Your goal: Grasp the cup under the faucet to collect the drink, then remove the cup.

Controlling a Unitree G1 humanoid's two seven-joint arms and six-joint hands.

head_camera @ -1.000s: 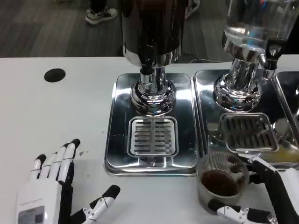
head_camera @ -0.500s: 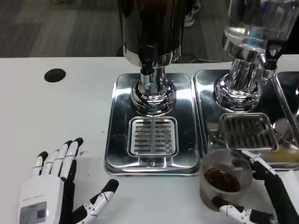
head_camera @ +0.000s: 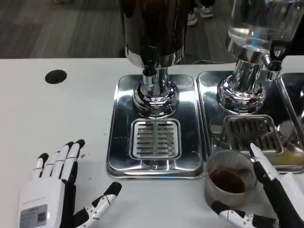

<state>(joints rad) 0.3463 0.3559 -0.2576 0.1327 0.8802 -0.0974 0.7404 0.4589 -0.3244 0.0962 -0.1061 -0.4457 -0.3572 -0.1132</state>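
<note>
The clear ribbed cup [head_camera: 230,179] holds a dark drink and stands on the white table, just in front of the two metal trays. My right hand [head_camera: 266,199] lies around it at the bottom right. Its fingers [head_camera: 260,164] stretch straight along the cup's right side and the thumb [head_camera: 237,216] lies below the cup's base; the grip looks loosened. The dark dispenser's faucet [head_camera: 150,71] hangs over an empty drip grate [head_camera: 156,138]. My left hand [head_camera: 50,192] is held above the table at the lower left, fingers spread and holding nothing.
A second dispenser [head_camera: 251,42] with clear liquid stands at the right on its own metal tray [head_camera: 216,85], with a grate [head_camera: 252,134] just behind the cup. A black round hole [head_camera: 55,76] marks the table at the far left.
The right hand's fingers have straightened away from the cup's rim. The cup has shifted slightly right. The left hand has barely moved.
</note>
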